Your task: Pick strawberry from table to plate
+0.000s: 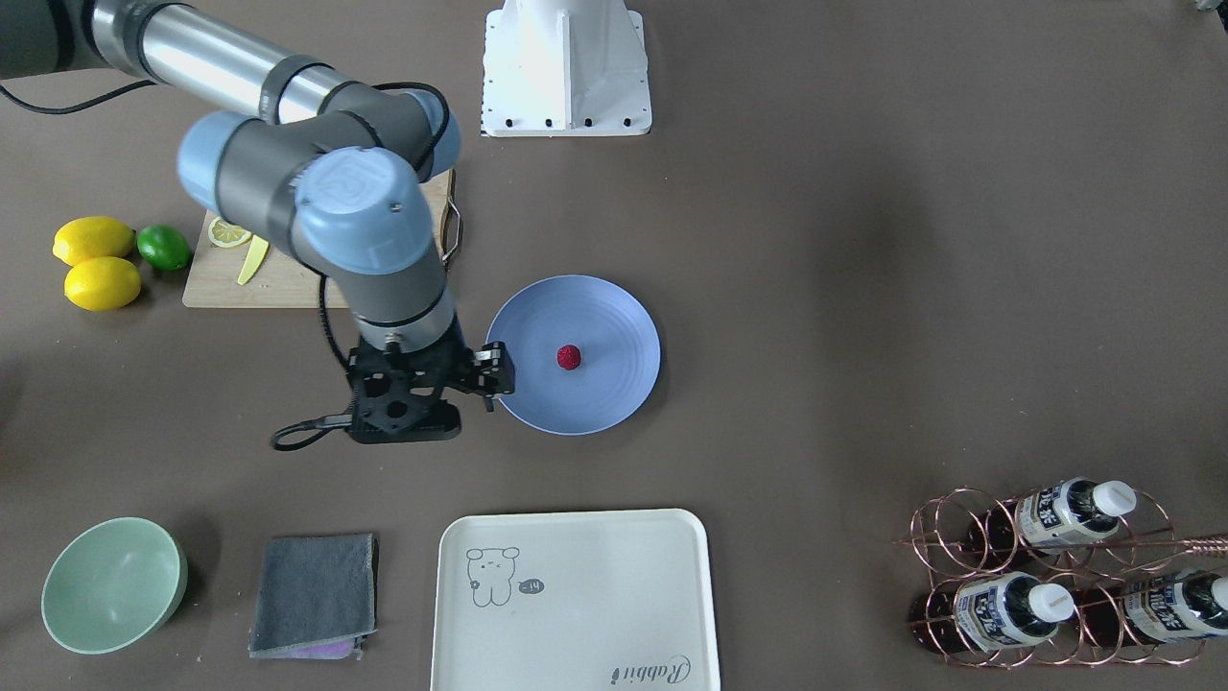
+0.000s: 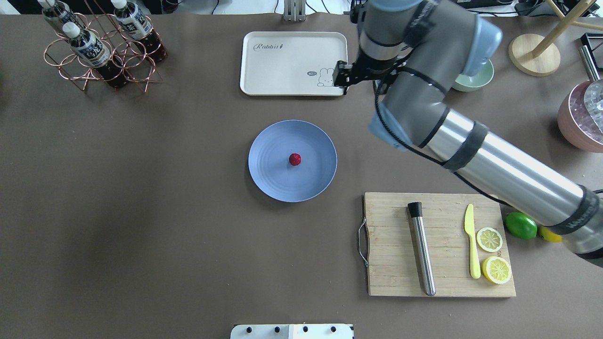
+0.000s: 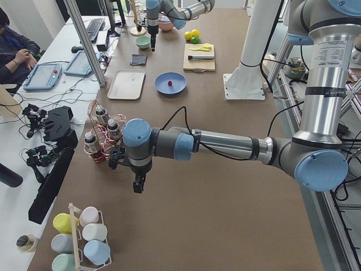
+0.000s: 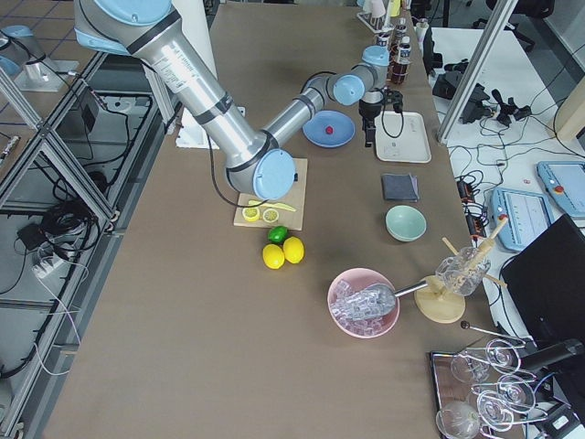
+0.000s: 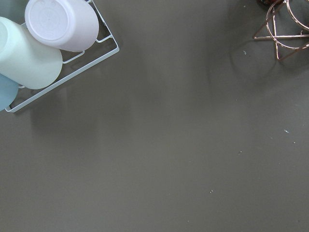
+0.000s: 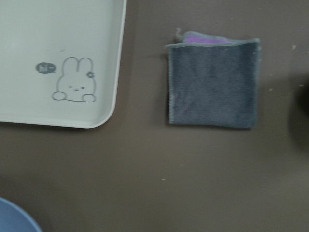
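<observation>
The small dark-red strawberry (image 1: 569, 357) (image 2: 295, 159) lies near the middle of the round blue-lavender plate (image 1: 614, 403) (image 2: 273, 183) on the grey-brown table (image 1: 863, 288). My right gripper (image 1: 493, 378) (image 2: 341, 78) hangs beside the plate's rim, apart from the berry. Its fingers look spread and hold nothing. The right wrist view shows only an arc of the plate (image 6: 14, 220) at the bottom left. My left gripper (image 3: 137, 184) hangs over bare table far from the plate. Whether it is open or shut I cannot tell.
A cream tray (image 1: 576, 653) and grey cloth (image 1: 315, 595) lie past the plate, with a mint bowl (image 1: 113, 583) beyond. A cutting board (image 2: 400, 278) holds a muddler, knife and lemon slices. Bottles sit in a copper rack (image 1: 1055, 576). A cup rack (image 5: 48, 43) is near the left arm.
</observation>
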Controlling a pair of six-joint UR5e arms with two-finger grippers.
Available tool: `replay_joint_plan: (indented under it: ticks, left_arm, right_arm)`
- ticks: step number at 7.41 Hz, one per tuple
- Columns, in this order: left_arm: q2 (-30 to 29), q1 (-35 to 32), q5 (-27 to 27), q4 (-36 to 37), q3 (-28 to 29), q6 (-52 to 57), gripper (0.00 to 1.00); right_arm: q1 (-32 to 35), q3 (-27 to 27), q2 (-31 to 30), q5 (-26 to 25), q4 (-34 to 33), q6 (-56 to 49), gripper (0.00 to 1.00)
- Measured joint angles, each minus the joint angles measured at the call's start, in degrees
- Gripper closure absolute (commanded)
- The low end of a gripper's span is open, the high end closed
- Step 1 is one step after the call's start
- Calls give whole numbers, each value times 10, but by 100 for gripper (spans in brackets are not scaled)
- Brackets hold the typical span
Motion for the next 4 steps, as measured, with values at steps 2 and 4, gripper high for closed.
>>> replay_joint_plan:
  ticks: [2, 4]
  left_arm:
    - [0, 0, -1, 0, -1, 1, 2]
    - [0, 0, -1, 0, -2, 2, 2]
  right_arm:
    - [93, 75, -81, 20, -78, -172, 0]
    - [186, 108, -168, 40, -102, -341, 0]
